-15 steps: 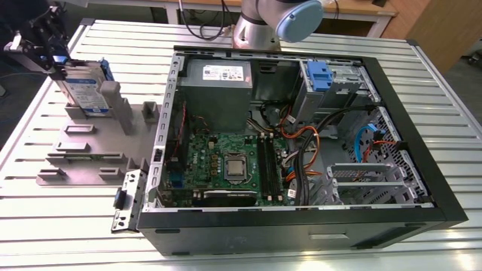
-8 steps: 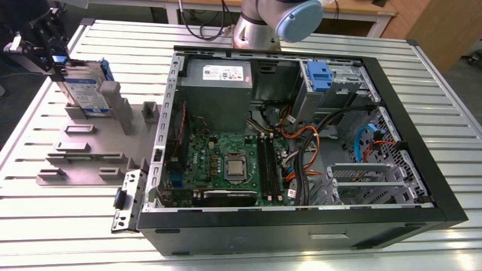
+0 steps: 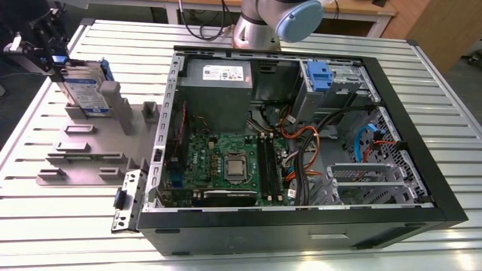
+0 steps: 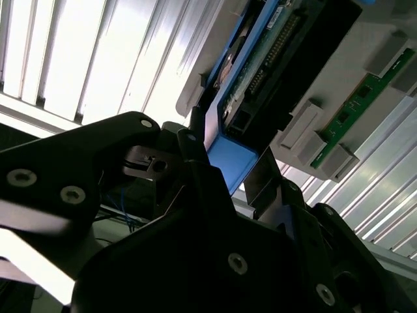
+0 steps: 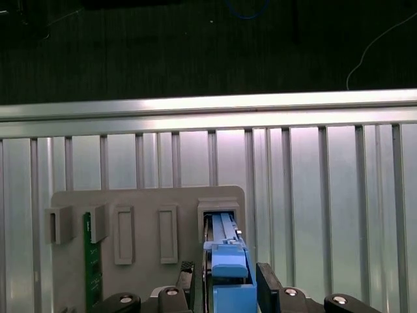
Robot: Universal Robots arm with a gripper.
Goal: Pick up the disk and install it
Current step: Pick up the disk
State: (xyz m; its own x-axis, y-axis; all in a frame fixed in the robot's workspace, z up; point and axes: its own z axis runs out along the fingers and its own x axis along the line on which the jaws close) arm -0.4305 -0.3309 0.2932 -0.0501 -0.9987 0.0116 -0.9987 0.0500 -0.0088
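At the exterior view's left, your gripper (image 3: 47,35) sits over the disk (image 3: 84,90), which stands on edge in the grey holder block (image 3: 90,141), well apart from the open PC case (image 3: 421,135). Second wrist view: fingers (image 4: 195,163) flank the disk's blue carrier rail (image 4: 228,160). First wrist view: the rail (image 5: 228,267) sits between the fingers (image 5: 268,283), long axis running away from them; whether they're clamped, you cannot tell.

Even, soft overhead light fills the exterior view, with weak shadows inside the open black computer case (image 3: 301,226). In the second wrist view the ribbed aluminium table (image 4: 78,59) glares white at upper left, while the black gripper body (image 4: 195,261) sits dark and blurred.
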